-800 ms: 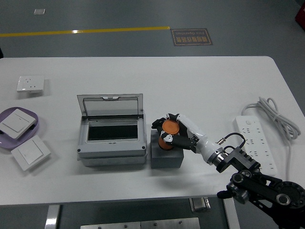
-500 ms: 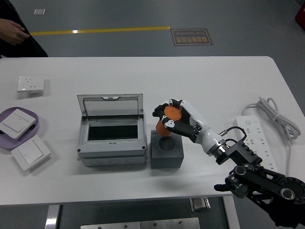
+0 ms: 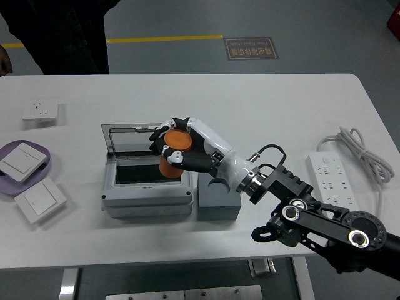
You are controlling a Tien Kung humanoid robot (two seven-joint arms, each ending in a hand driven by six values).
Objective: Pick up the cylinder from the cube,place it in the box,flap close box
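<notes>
Carried left since 0.5 s ago: cylinder [image 3: 171, 153] off cube [image 3: 219, 199], now above open box [image 3: 147, 181]; right hand [image 3: 178, 147] clenched round it, axis near upright, tilted slightly; needs straight drop into cavity; lid [image 3: 145, 137] upright behind.

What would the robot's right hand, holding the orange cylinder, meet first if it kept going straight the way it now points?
The right hand points left over the open grey box. Carrying the orange cylinder, it would probably meet the raised lid or the box's far-left rim first; depth is unclear.
</notes>
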